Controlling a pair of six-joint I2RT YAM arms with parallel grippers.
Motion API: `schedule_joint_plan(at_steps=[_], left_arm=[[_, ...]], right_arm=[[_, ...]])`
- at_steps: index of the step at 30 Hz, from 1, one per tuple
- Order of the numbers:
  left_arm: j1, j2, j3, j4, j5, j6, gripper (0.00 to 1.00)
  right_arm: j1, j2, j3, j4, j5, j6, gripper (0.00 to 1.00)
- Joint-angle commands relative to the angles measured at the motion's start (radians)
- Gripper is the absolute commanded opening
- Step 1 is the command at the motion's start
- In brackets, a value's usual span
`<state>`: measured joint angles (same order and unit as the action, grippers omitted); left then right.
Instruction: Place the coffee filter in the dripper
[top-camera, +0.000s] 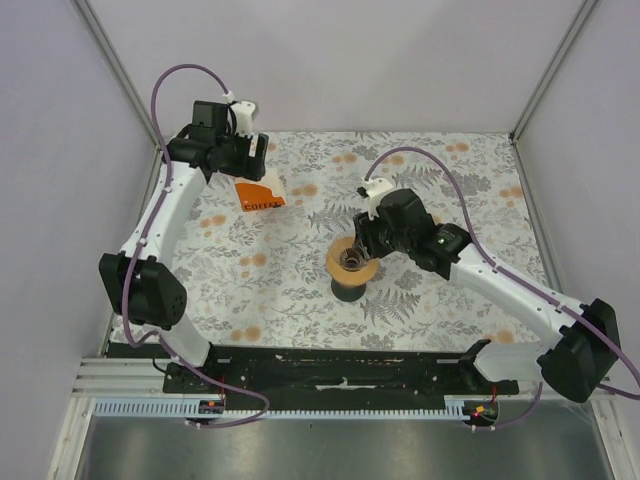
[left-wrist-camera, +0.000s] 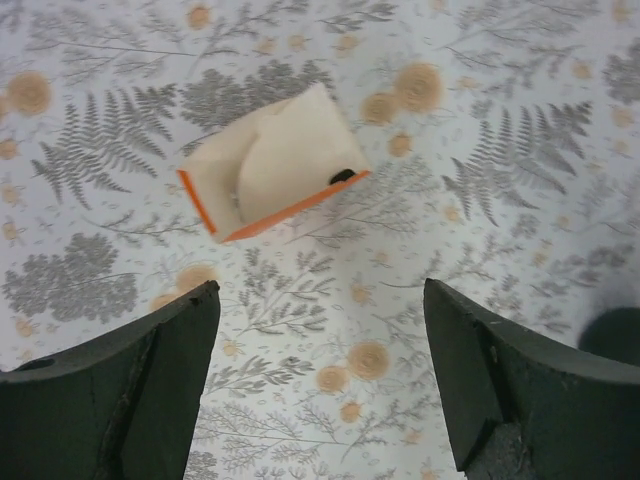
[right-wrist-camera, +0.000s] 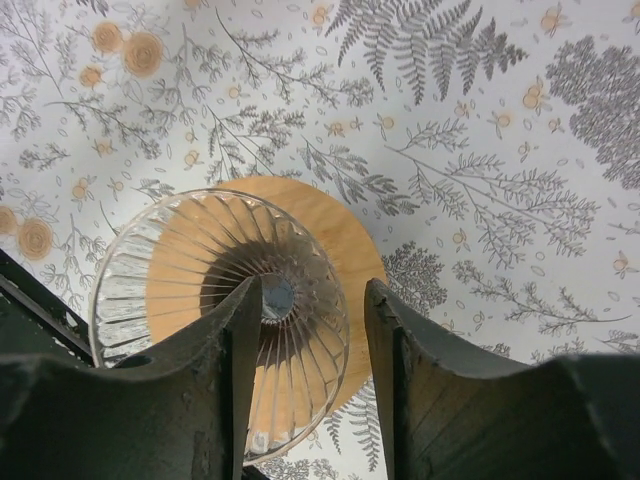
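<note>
The left tool (left-wrist-camera: 320, 290) hangs near the far-left corner of the desk (top-camera: 450, 170), its two dark fingers spread wide with only the fern-and-flower cloth between them. Just beyond its fingertips in the left wrist view lies the orange and white pack (left-wrist-camera: 275, 165), close to the far edge of the desk and turned askew to the edges. Its open end faces the camera. Inside sits the coffee filter (left-wrist-camera: 290, 160), seen as curved white paper folded against the pack's inner walls; how many sheets there are cannot be told. The tool and the pack are apart. The dripper (top-camera: 350, 262) stands upright near the middle of the desk, well apart from the pack, on a black base. From the right wrist view it shows a ribbed clear glass funnel set in a tan wooden ring, the ribs bare down to the dark centre hole. The right tool (right-wrist-camera: 312, 290) is over the dripper with its fingers at a narrow gap, nothing gripped, the centre hole visible between them. Whether the fingertips touch the glass cannot be told.
</note>
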<state>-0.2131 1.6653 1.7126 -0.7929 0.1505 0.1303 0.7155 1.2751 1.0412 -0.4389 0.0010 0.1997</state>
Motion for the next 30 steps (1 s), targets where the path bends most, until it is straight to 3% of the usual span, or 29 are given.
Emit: schedule_joint_plan(at_steps=[1, 7, 12, 16, 21, 22, 30], left_arm=[[0.044, 0.066, 0.025, 0.083, -0.146, 0.031, 0.88], [0.081, 0.238, 0.114, 0.06, -0.146, 0.037, 0.88], [0.126, 0.361, 0.231, 0.044, -0.175, 0.025, 0.82], [0.133, 0.413, 0.242, 0.026, -0.155, 0.026, 0.67], [0.144, 0.404, 0.197, 0.018, -0.014, 0.046, 0.19], [0.146, 0.383, 0.18, 0.012, 0.006, 0.055, 0.05], [0.147, 0.026, 0.007, -0.058, 0.15, 0.089, 0.02]], right_arm=[[-0.002, -0.045, 0.077, -0.004, 0.014, -0.046, 0.53], [-0.002, -0.066, 0.102, -0.015, 0.002, -0.066, 0.6], [-0.002, -0.112, 0.108, -0.029, 0.002, -0.069, 0.63], [-0.002, -0.154, 0.099, -0.044, 0.002, -0.068, 0.63], [-0.002, -0.184, 0.106, -0.046, -0.028, -0.092, 0.64], [-0.002, -0.189, 0.117, -0.049, -0.038, -0.1, 0.64], [0.018, -0.148, 0.255, 0.015, -0.169, -0.166, 0.62]])
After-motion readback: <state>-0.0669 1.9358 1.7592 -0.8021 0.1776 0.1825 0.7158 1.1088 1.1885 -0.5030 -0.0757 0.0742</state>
